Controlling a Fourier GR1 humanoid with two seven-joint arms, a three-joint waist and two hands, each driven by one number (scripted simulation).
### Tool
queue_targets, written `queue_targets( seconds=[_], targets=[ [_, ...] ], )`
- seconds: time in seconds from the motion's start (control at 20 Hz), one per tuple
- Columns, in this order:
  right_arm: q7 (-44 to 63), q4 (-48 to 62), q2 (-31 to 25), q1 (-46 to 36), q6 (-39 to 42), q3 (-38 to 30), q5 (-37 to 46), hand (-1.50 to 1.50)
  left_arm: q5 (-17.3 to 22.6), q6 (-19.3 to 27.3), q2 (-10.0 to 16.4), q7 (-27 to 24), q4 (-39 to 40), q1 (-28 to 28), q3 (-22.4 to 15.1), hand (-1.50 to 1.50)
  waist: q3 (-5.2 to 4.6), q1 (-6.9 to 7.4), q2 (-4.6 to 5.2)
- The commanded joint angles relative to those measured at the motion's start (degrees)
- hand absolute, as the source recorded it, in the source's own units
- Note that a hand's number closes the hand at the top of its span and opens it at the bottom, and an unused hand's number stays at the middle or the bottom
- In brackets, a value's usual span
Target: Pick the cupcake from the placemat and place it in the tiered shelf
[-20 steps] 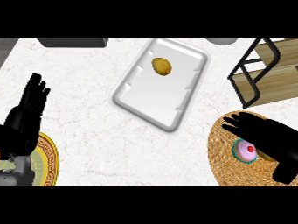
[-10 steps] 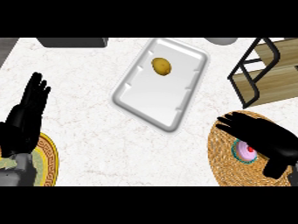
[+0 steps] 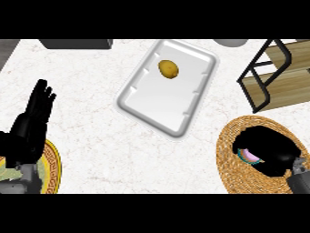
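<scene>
A round woven placemat (image 3: 231, 154) lies at the lower right of the counter. On it sits the cupcake (image 3: 250, 156), pink-topped with a teal wrapper, mostly hidden. My right hand (image 3: 271, 150) covers it, with fingers and thumb curled round it. The tiered shelf (image 3: 288, 75), black frame with wooden boards, stands at the upper right, beyond the placemat. My left hand (image 3: 26, 132) rests open at the lower left, fingers pointing up.
A white tray (image 3: 157, 104) lies in the middle with a yellow-brown potato (image 3: 168, 68) on its far end. A gold-rimmed plate (image 3: 50, 166) sits under my left forearm. A dark object (image 3: 77, 43) and a grey one (image 3: 231, 42) stand at the far edge.
My right hand's fingers have gone from spread flat above the cupcake to curled down round it. The left hand has barely moved.
</scene>
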Motion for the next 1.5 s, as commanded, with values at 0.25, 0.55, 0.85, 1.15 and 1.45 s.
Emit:
queue_targets(
  seconds=[0.25, 0.55, 0.85, 1.15, 1.45],
  targets=[
    [0.57, 0.52, -0.02, 5.03, -8.28, -7.25, 0.18, 1.5, -1.16, 0.54, -0.42, 1.94, -0.81, -1.37, 1.08, 0.0, 0.04, -0.87, -0.1],
    [9.56, 6.62, 1.43, 9.6, -8.7, -20.96, -6.41, 1.5, -1.32, 0.43, 0.25, 4.98, -2.34, -1.56, 0.77, 0.0, 0.09, -1.2, -0.16],
    [6.98, -4.85, 0.06, 12.69, 3.8, -26.69, -18.12, 1.5, -0.9, -1.07, -0.8, 0.51, -0.65, 1.07, 1.31, 0.0, -0.04, -0.83, -0.11],
    [11.53, -16.84, 4.27, 12.83, 11.06, -36.86, -32.62, 1.5, -0.65, -1.16, -0.44, 0.48, -1.94, 2.14, 2.19, 0.0, -0.1, -1.47, -0.43],
    [24.89, -28.7, 5.39, 10.28, 18.1, -51.57, -47.5, 1.5, -0.22, -1.44, 0.27, 0.85, -0.79, 0.57, 3.43, 0.0, -0.17, -2.27, -0.56]
  ],
)
